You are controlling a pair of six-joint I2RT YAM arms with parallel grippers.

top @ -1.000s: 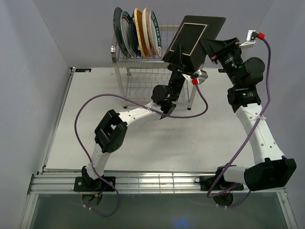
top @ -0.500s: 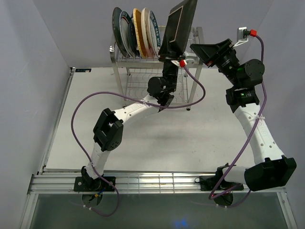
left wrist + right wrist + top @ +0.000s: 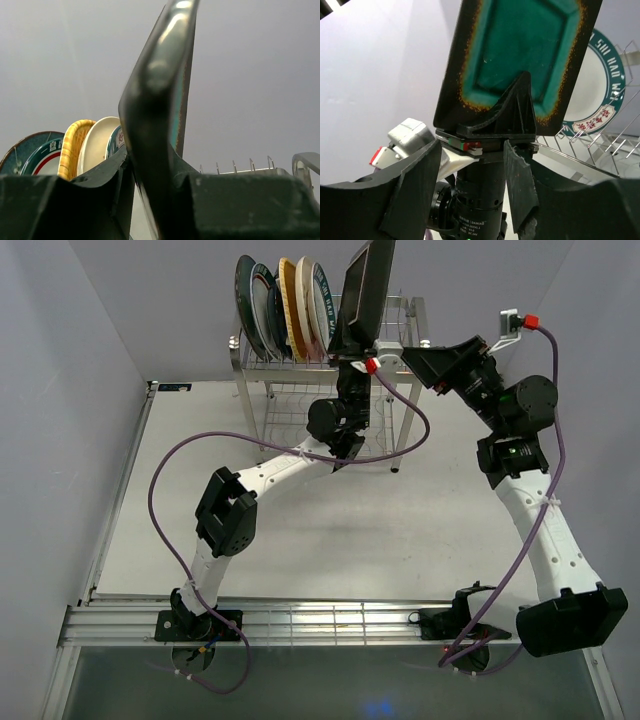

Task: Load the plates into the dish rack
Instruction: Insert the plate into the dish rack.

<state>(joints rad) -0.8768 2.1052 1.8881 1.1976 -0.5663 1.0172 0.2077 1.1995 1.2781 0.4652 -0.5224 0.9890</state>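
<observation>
We see soft, even light from above: the desk point(image 3: 420, 540) reads pale, with hardly any shadow on it. In the left wrist view the green square plate point(image 3: 160, 125) looms close, blurred and dark, with a dull sheen along its rim; the racked plates point(image 3: 97, 145) left of it look sharper. In the right wrist view its glaze is crisp, while the right hand's fingers point(image 3: 415, 195) beneath it are dark and unfocused.

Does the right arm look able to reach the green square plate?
Probably yes: the open right hand faces the green square plate, nothing between them; the left hand grips its lower edge.
</observation>
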